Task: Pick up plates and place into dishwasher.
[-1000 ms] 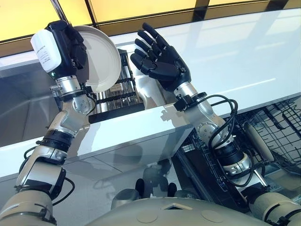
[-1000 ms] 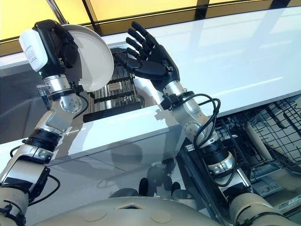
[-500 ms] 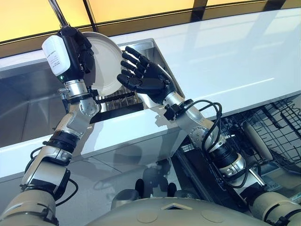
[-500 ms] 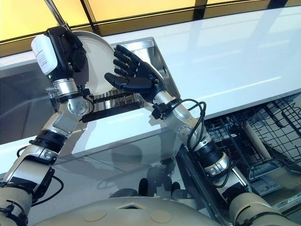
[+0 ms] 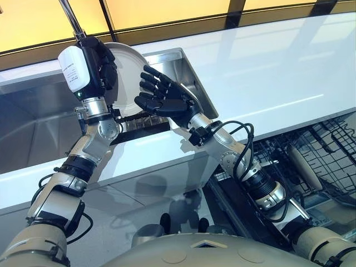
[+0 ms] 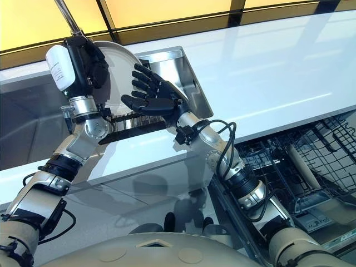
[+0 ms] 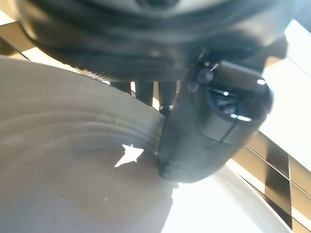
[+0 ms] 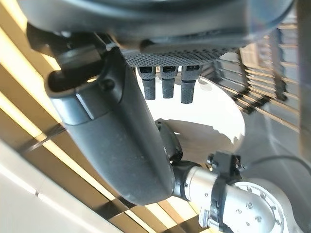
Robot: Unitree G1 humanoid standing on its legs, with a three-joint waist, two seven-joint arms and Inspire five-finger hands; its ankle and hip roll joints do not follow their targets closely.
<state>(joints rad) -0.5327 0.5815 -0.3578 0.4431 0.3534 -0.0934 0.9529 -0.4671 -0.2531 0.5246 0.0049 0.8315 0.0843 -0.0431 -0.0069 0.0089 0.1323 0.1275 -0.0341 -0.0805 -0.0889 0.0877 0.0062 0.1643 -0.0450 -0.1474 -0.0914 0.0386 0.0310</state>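
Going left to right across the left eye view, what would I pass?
Sink basin → left hand gripping the plate → open right hand → white counter → dishwasher rack.

The plate (image 5: 127, 72) at upper left looks smooth, matt white, like ceramic. The sink (image 5: 33, 119) is brushed metal. The desk (image 5: 278, 67) is glossy white. The dishwasher rack (image 5: 328, 150), lower right, is coated wire.
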